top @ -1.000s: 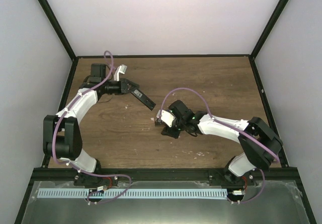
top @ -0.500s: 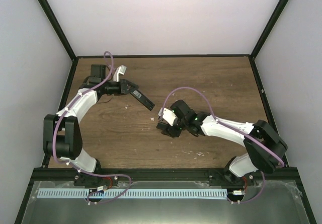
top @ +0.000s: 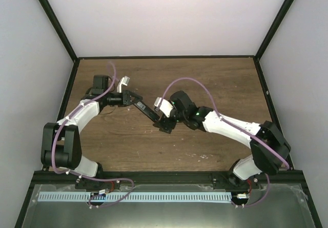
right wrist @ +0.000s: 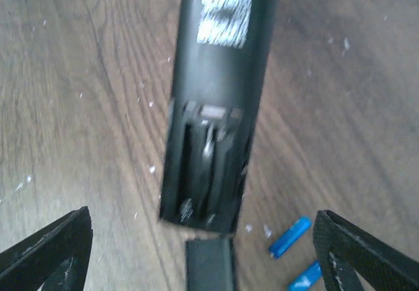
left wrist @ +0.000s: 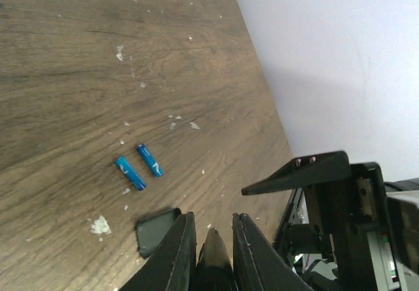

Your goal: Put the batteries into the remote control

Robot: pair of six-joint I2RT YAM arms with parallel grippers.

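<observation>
Remote control (top: 147,110), clamped in left hand (top: 135,100), now nears right hand (top: 165,123), newly spread wide.

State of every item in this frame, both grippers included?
remote control: held by left gripper, battery compartment uncovered, empty
batteries: both loose on table, side by side
cover: off the remote control, lying on table
left gripper: jaws shut on remote control
right gripper: jaws open, holding nothing

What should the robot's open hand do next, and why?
Probably the right gripper should move to the remote control and close on it. Its jaws are open and empty. The left gripper holds the remote control, whose uncovered compartment looks empty, and both batteries lie on the table beside the cover.
</observation>
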